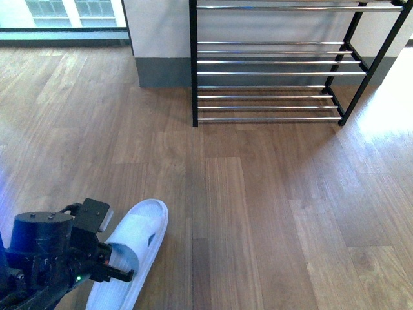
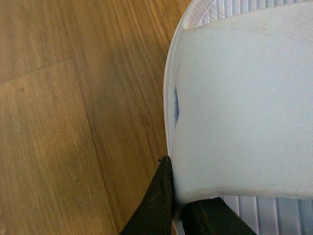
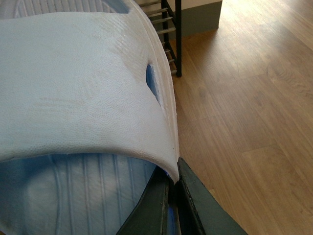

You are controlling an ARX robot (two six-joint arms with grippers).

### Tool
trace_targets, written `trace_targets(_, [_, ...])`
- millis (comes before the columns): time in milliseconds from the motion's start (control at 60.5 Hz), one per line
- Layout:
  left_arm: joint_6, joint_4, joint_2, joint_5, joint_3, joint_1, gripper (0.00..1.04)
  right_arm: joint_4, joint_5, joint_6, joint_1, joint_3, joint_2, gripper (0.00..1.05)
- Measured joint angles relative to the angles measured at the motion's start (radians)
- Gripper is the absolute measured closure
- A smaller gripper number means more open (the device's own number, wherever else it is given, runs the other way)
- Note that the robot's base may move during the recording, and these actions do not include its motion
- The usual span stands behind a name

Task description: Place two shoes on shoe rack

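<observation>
The left hand (image 1: pixel 118 263) is pinched on the wide strap of a white rubber slide slipper (image 1: pixel 139 236) lying on the wooden plank floor (image 1: pixel 258 213). The right hand (image 3: pixel 174 196) is clamped on the strap of a second white slide slipper (image 3: pixel 73 83). The black-framed shoe rack with chrome bars (image 1: pixel 271 62) stands well apart from them.

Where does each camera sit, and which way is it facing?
Front: on the body, looking forward and down over the floor to the rack; left pincer shows at a white slide.
Left wrist: on the left arm, close above that slide's strap; dark fingers show.
Right wrist: on the right arm, looking past a second slide toward the rack; right pincer grips its strap.
Front and right wrist share the rack.
</observation>
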Motion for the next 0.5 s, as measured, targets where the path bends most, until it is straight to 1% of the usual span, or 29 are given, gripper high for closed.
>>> trace_targets(182, [-0.006, 0.036, -0.135, -0.047, -0.150, -0.008, 1.03, 0.000, 0.000, 0.000, 0.000, 0.000, 0.000, 1.03])
trace_targets(298, [-0.042, 0.033, -0.278, -0.045, -0.267, -0.010, 1.03, 0.000, 0.000, 0.000, 0.000, 0.000, 0.000, 1.03])
trace_targets(397, [-0.071, -0.028, -0.519, -0.021, -0.402, -0.015, 1.03, 0.000, 0.000, 0.000, 0.000, 0.000, 0.000, 1.03])
trace_targets(446, [-0.070, -0.061, -0.592, -0.022, -0.433, -0.016, 1.03, 0.000, 0.000, 0.000, 0.000, 0.000, 0.000, 1.03])
trace_targets(496, [-0.067, -0.135, -0.715, -0.031, -0.477, -0.016, 1.03, 0.000, 0.000, 0.000, 0.000, 0.000, 0.000, 1.03])
